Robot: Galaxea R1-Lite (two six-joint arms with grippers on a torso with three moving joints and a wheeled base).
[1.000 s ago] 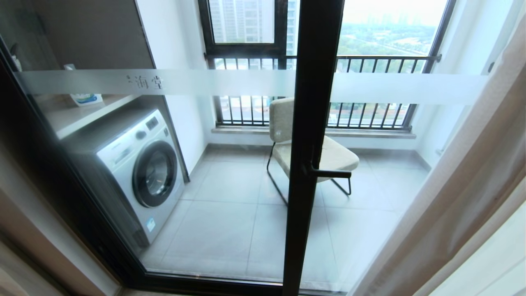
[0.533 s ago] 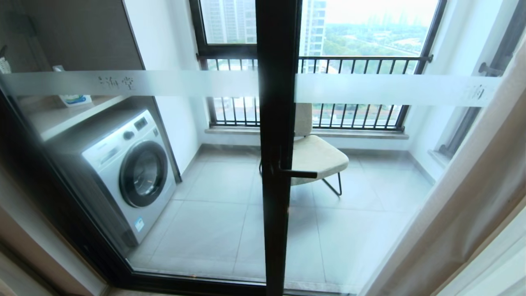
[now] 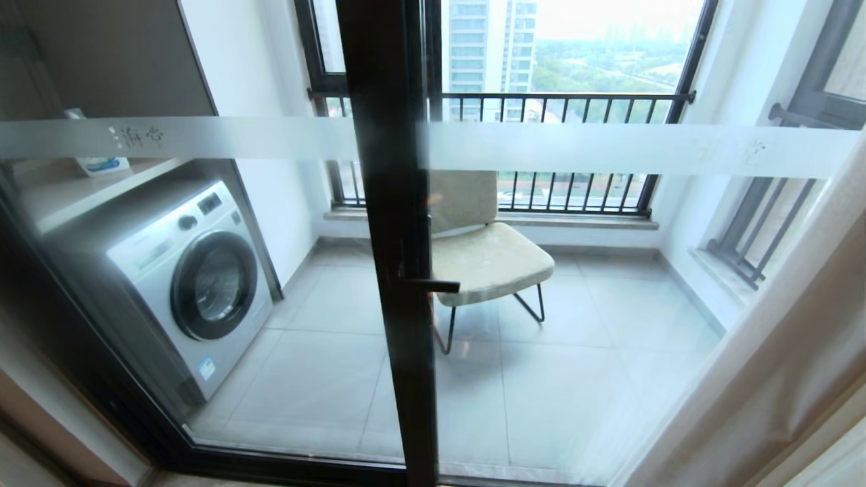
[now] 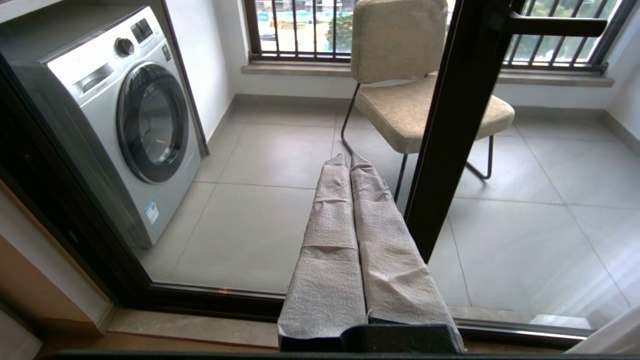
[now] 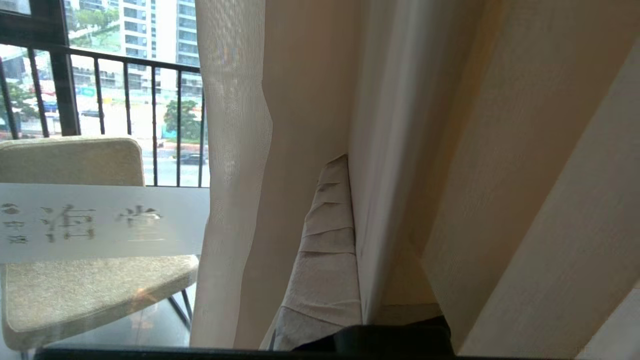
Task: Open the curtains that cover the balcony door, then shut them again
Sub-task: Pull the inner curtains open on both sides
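The balcony door fills the head view: clear glass in a black frame, with a frosted band and a black handle. The curtains are bunched at the right edge and leave most of the glass bare. My right gripper is shut on a fold of the cream drape. One wrapped finger shows; the other is hidden behind the fold. The white sheer hangs just beside it. My left gripper is shut on nothing, held low in front of the glass.
Behind the glass are a washing machine on the left, a beige chair in the middle, and barred windows at the back and right. A shelf above the washer holds a bottle.
The whole head view has slid left, so the camera has moved right. Against the door, the curtain edge has gone right, baring more glass and a side window.
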